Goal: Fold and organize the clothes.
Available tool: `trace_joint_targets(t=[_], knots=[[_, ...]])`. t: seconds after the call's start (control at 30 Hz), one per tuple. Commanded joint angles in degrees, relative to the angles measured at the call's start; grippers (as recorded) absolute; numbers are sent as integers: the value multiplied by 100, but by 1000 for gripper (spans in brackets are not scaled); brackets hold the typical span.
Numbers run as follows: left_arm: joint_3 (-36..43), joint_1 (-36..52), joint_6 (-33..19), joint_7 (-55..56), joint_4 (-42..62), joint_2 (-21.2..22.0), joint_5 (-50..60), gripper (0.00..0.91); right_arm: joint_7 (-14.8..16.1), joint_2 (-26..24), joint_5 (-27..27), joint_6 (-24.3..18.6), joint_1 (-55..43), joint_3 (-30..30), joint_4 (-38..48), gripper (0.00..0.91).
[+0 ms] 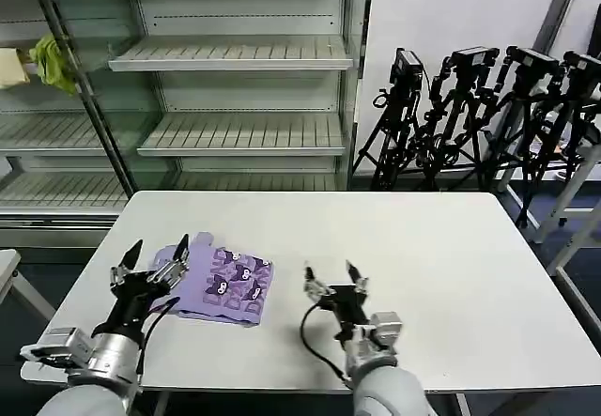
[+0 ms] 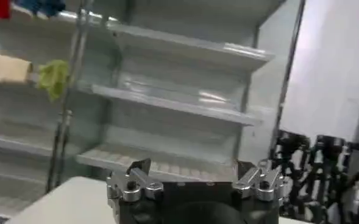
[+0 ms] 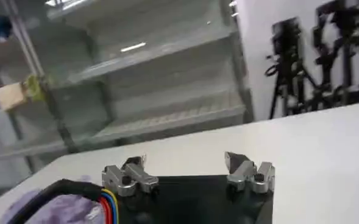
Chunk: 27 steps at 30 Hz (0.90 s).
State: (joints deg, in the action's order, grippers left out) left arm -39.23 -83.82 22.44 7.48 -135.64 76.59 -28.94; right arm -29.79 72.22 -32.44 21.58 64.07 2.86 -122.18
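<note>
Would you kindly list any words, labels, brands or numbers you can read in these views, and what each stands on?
None can be read.
T-shirt: a dark purple cartoon print, no legible words.
Tripods, shelves and table: no readable label.
</note>
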Motion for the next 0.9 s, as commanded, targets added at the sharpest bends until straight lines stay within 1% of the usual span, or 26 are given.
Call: trace_joint_targets(t=[0.03, 0.1, 0.17, 0.3, 0.37, 0.4, 0.67, 0.9], knots=[[-347, -319, -47, -15, -185, 169, 255, 907, -520, -119, -740, 969, -983, 955, -79, 907], [-340, -286, -76, -15, -136, 177, 260, 907, -515, -291, -859, 1162, -1034, 935, -158, 907], [-315, -240, -88, -13, -79, 193, 282, 907, -552, -410, -946, 1165, -1106, 967, -111, 907], [-230, -193, -118, -14, -20, 200, 327, 907, -461, -727, -1109, 1180, -1287, 1126, -6, 907], [-201, -177, -142, -15, 3, 205, 362, 907, -453, -778, -1174, 1179, -1343, 1192, 51, 907], [-188, -166, -149, -13, 11, 211, 365, 907, -428, -832, -1308, 1175, -1423, 1283, 130, 907], [-137, -188, -218, -25, 65, 290, 434, 907, -417, -796, -1456, 1167, -1816, 1662, 443, 907], [-187, -194, -241, -29, 52, 330, 464, 907, -387, -579, -1594, 1156, -2105, 1881, 888, 907]])
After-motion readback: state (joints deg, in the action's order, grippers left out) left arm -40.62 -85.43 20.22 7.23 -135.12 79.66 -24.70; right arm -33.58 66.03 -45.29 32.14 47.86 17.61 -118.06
